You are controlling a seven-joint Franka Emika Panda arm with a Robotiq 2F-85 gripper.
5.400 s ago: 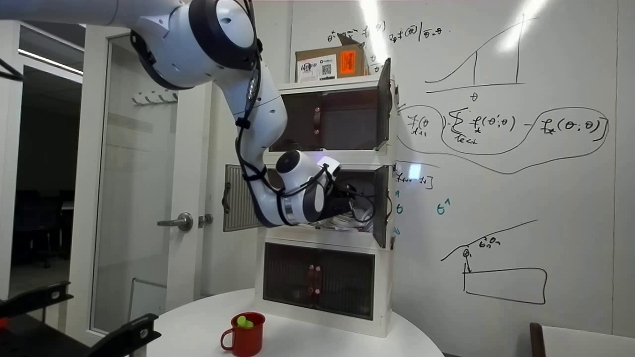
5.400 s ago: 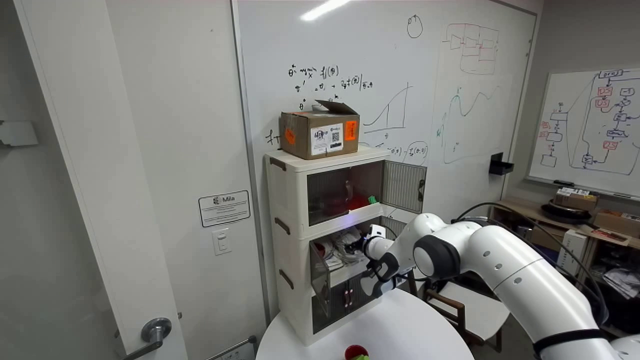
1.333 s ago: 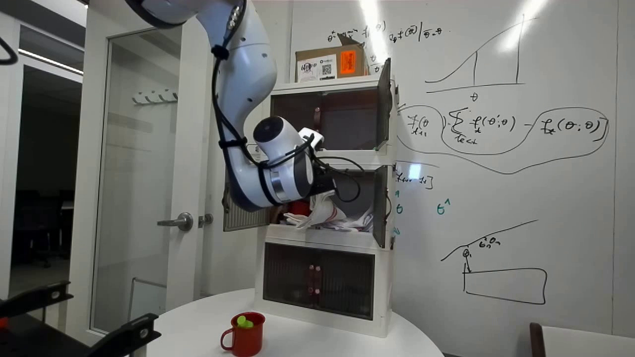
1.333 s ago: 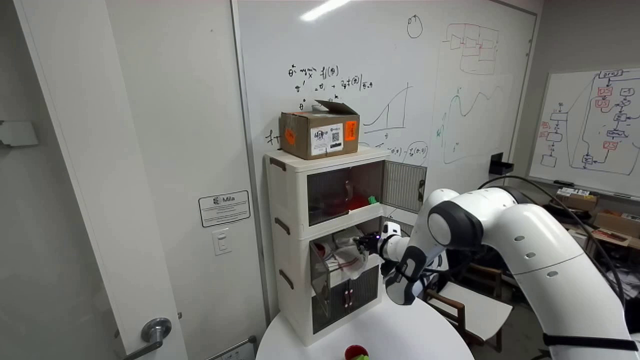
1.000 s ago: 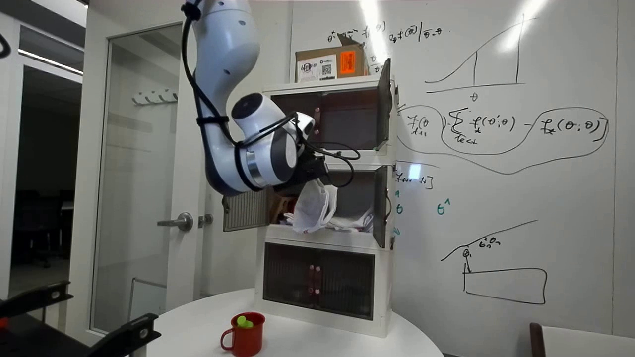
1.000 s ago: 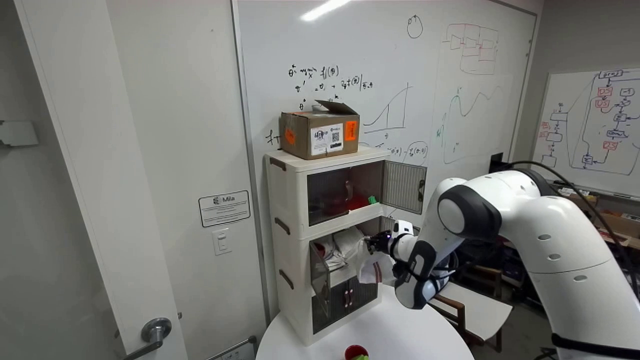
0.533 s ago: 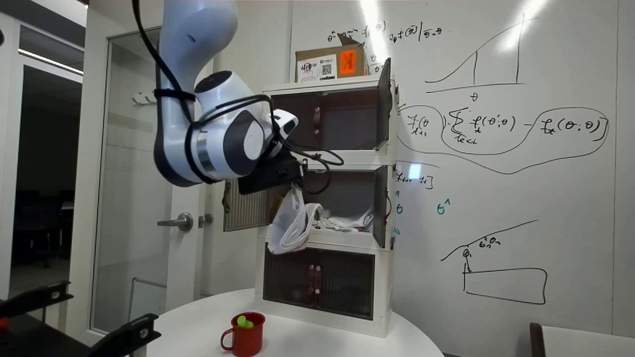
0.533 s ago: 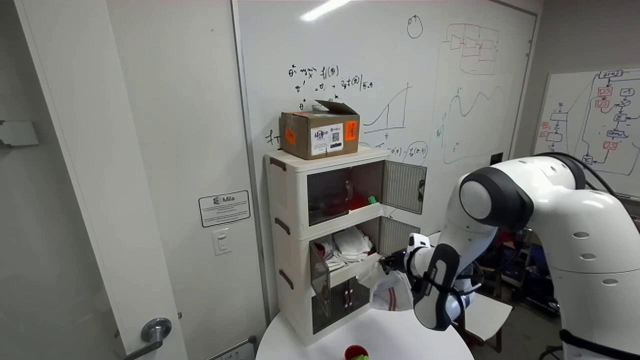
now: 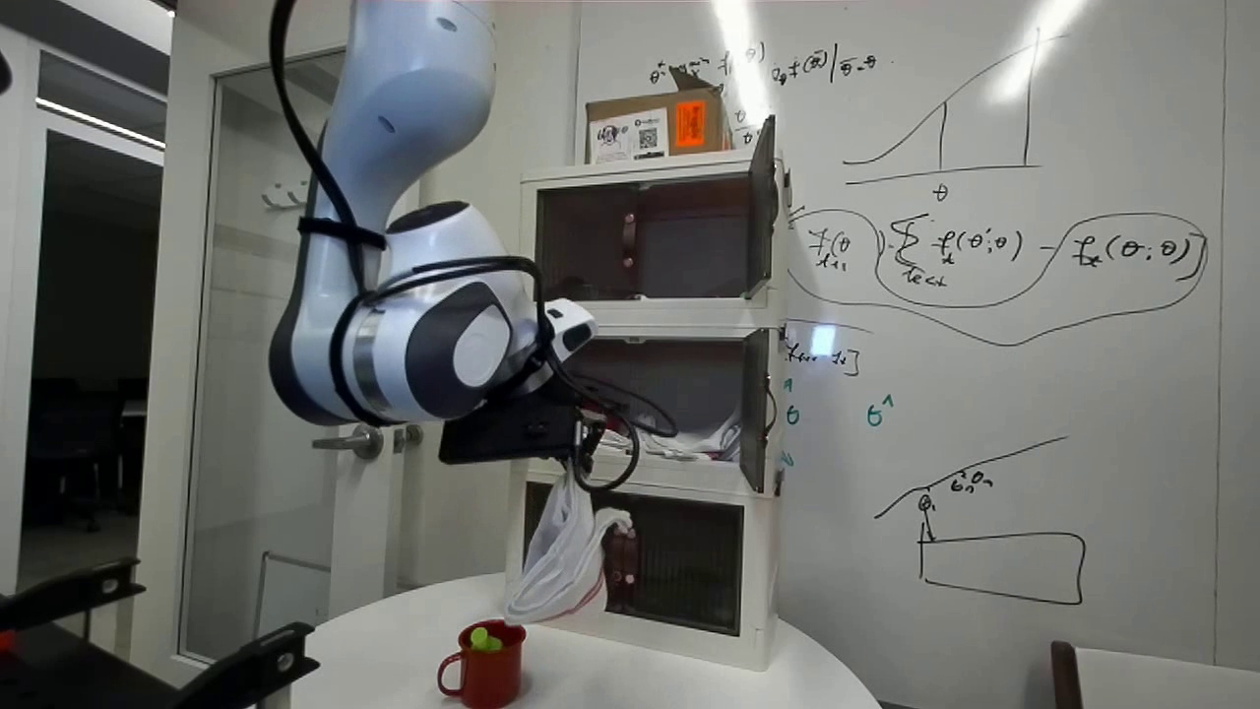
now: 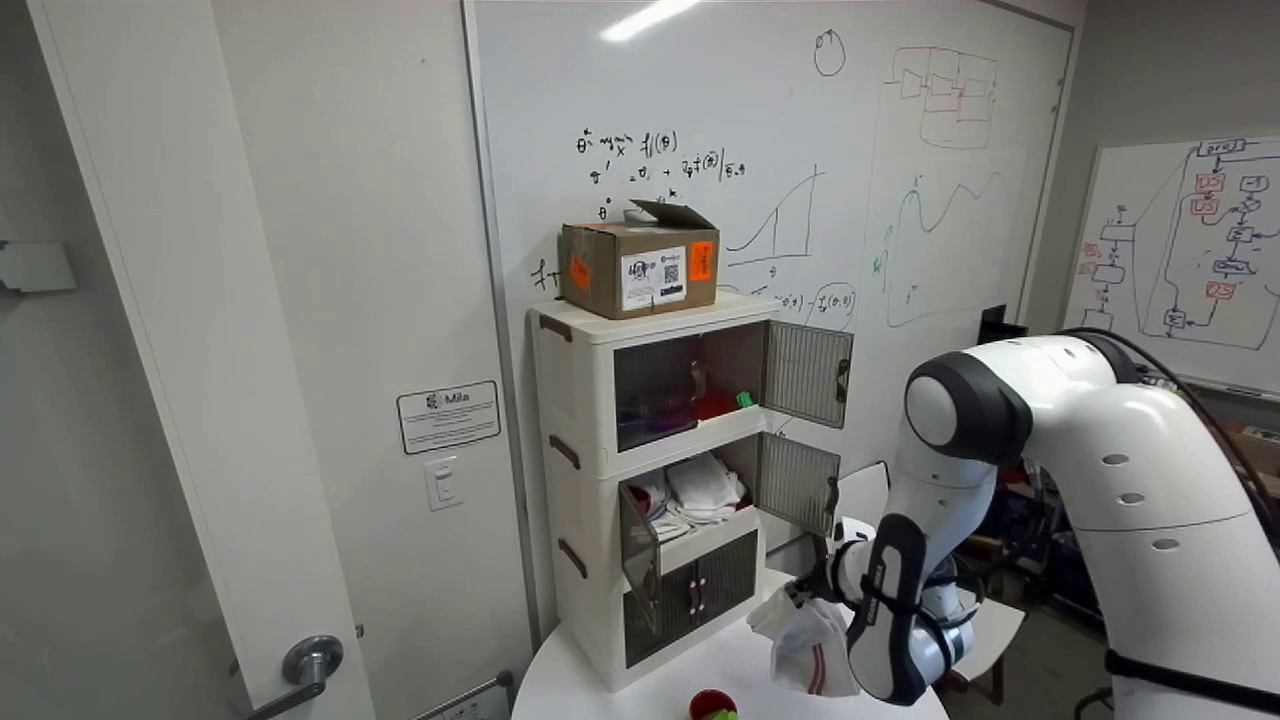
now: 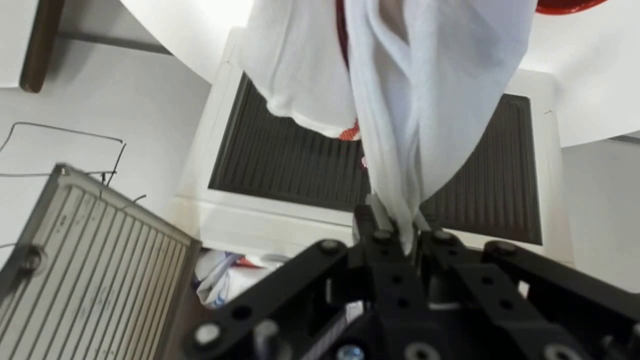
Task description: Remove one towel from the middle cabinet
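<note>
Our tool [image 11: 399,217] has sunk since half a second ago, clamped on the towel [image 11: 440,75] by its bunched top. We judge the removal nearly finished: next, lower gently and let go. In an exterior view the towel hangs outside, long axis almost upright, free end between six and seven o'clock. At seven stands the red mug [image 9: 504,679] on the tabletop [image 9: 384,660]; farther back, at one, is the middle cabinet [image 9: 707,369] it has left.
</note>
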